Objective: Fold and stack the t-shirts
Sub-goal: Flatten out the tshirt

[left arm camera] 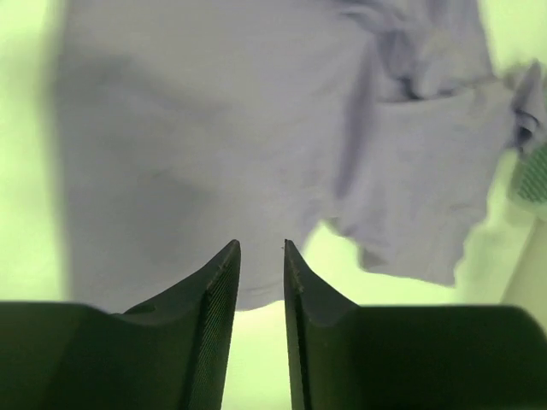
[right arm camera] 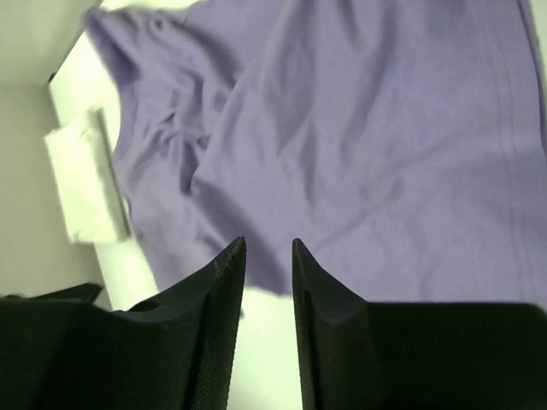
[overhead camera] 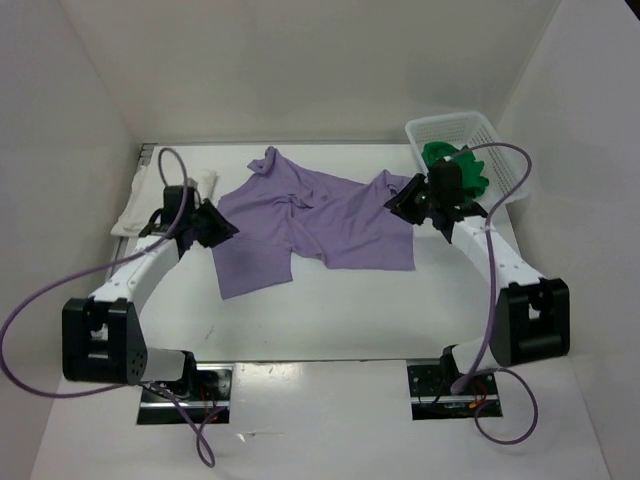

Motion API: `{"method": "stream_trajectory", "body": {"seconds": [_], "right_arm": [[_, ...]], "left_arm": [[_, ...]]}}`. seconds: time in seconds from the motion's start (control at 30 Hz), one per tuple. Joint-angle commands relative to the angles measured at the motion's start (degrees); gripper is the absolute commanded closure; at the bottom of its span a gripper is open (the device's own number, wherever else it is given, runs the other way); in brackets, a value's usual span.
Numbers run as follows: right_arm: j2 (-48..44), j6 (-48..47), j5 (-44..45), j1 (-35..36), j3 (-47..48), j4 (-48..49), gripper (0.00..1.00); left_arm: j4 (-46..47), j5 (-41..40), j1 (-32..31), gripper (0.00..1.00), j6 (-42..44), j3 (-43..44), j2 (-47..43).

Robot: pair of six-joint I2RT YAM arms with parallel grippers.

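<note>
Shirt (overhead camera: 320, 225) centre, basket (overhead camera: 497, 140) (second shirt (overhead camera: 436, 153) inside) right

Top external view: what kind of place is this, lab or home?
Most likely a lab test cell, not a home: bare white walls box in a white table, left arm and right arm are bolted at its near edge, and a lavender shirt lies spread near a basket.

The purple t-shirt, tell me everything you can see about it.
The purple t-shirt is a plain lavender shirt of soft, thin-looking cloth. It is unfolded and spread across the middle of the white table. It lies mostly flat but skewed, with bunched wrinkles around the neck area toward the far left and one sleeve reaching right. The left tool sits at its left edge and the right tool at its right end, both with jaws apart and no cloth between them.
</note>
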Motion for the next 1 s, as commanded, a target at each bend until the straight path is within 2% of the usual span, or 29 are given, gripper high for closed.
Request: {"method": "stream_trajectory", "body": {"seconds": [0.0, 0.03, 0.1, 0.27, 0.37, 0.47, 0.6, 0.63, 0.87, 0.97], "right_arm": [[-6.5, 0.1, -1.2, 0.6, -7.4, -3.1, 0.68], [-7.9, 0.1, -1.8, 0.6, -8.7, -3.1, 0.70], [-11.6, 0.1, -1.8, 0.6, -12.3, -4.8, 0.70], [-16.5, 0.1, -0.8, 0.6, -17.0, -7.3, 0.70], [-17.1, 0.7, -0.2, 0.6, -18.9, -7.3, 0.65], [-17.1, 0.7, -0.2, 0.6, -19.5, -6.1, 0.62], [-14.1, 1.3, 1.2, 0.6, -20.1, -5.1, 0.62], [-13.5, 1.8, 1.8, 0.6, -20.1, -4.4, 0.60], [-10.6, 3.4, 9.5, -0.7, -21.1, -2.6, 0.51], [-9.2, 4.9, 14.1, -0.7, -21.7, -2.1, 0.51]], "left_arm": [[-3.4, -1.8, 5.0, 0.65, -6.0, -11.8, -6.6], [-3.9, -0.4, 6.3, 0.61, -8.6, -14.0, -7.9], [-3.9, 0.6, 9.0, 0.61, -10.2, -18.2, -8.5], [-8.1, -1.7, 10.5, 0.59, -10.8, -20.1, -8.5], [-9.1, -2.6, 10.5, 0.47, -11.6, -21.8, -9.1], [-5.1, -0.2, 10.5, 0.47, -12.6, -25.7, -9.1], [-5.1, -0.1, 10.5, 0.63, -11.6, -25.7, -8.6], [-5.1, -0.1, 10.5, 0.65, -11.6, -25.7, -8.6], [-5.6, 0.4, 10.5, 0.83, -9.8, -25.7, -8.6], [-6.6, 0.4, 10.5, 0.95, -8.4, -23.9, -8.6]]}}
